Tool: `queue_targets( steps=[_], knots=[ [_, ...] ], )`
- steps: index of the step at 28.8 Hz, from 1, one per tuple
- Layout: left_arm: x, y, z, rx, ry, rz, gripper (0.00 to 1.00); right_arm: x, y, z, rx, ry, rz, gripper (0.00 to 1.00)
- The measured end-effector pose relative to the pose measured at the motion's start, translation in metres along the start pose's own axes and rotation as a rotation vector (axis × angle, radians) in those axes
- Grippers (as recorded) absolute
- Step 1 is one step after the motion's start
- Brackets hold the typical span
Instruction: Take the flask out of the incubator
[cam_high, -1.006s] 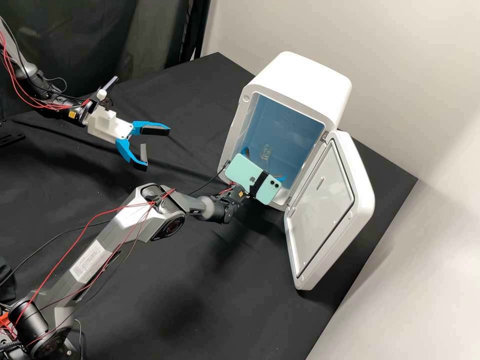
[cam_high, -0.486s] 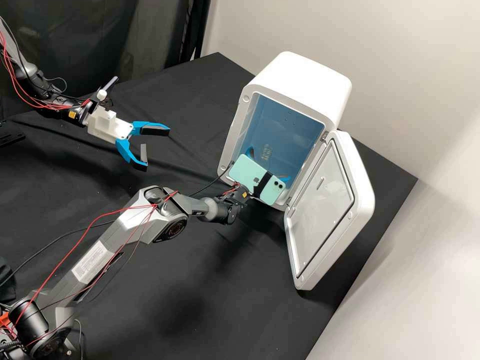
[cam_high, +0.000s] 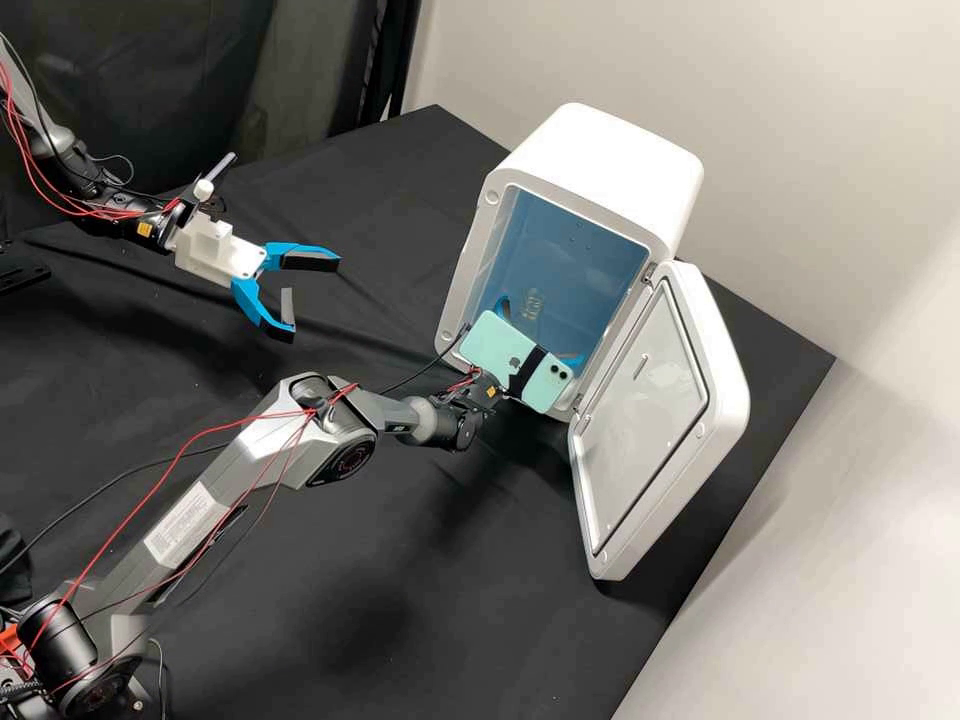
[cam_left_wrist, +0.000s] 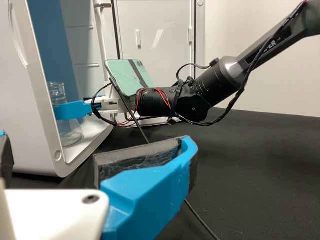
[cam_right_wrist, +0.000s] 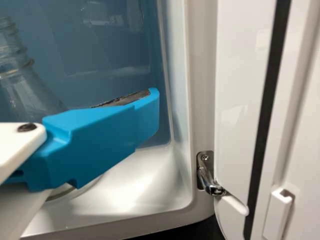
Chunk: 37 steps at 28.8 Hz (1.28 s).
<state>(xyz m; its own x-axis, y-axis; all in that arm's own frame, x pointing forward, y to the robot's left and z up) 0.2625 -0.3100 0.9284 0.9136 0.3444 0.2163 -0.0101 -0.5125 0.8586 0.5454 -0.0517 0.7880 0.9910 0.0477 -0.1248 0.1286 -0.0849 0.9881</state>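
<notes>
The white incubator stands at the bench's right with its door swung open. Inside its blue chamber a clear glass flask stands on the floor. My right gripper is inside the opening, open, with a blue finger on either side of the flask. In the right wrist view one finger lies close beside the flask. The left wrist view shows the other finger in front of the flask. My left gripper hangs open and holds nothing, above the bench to the incubator's left.
A mint-green phone rides on the right arm's wrist just outside the chamber. The door's hinge bracket sits near the right gripper. Red wires run along the right arm. Black bench cloth spreads in front.
The right arm has eased slightly farther into the incubator, its phone shifting a little right. The left arm has not moved.
</notes>
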Motion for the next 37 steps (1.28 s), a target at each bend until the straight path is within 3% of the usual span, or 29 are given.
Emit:
queue_targets(
  steps=[10, 11, 15, 37],
  knots=[
    [0.0, 0.0, 0.0, 0.001, 0.0, 0.0, 1.0, 0.0, 0.0, 0.0, 0.002, 0.0, 0.0, 1.0],
    [0.0, 0.0, 0.0, 0.001, 0.0, 0.0, 1.0, 0.0, 0.0, 0.0, 0.002, 0.0, 0.0, 0.0],
    [0.0, 0.0, 0.0, 0.001, 0.0, 0.0, 1.0, 0.0, 0.0001, -0.0002, 0.025, 0.002, 0.001, 0.0],
    [0.0003, -0.0002, 0.0022, 0.004, -0.007, -0.001, 1.0, 0.0001, -0.0006, 0.0004, 0.03, 0.004, 0.001, 0.0]
  ],
)
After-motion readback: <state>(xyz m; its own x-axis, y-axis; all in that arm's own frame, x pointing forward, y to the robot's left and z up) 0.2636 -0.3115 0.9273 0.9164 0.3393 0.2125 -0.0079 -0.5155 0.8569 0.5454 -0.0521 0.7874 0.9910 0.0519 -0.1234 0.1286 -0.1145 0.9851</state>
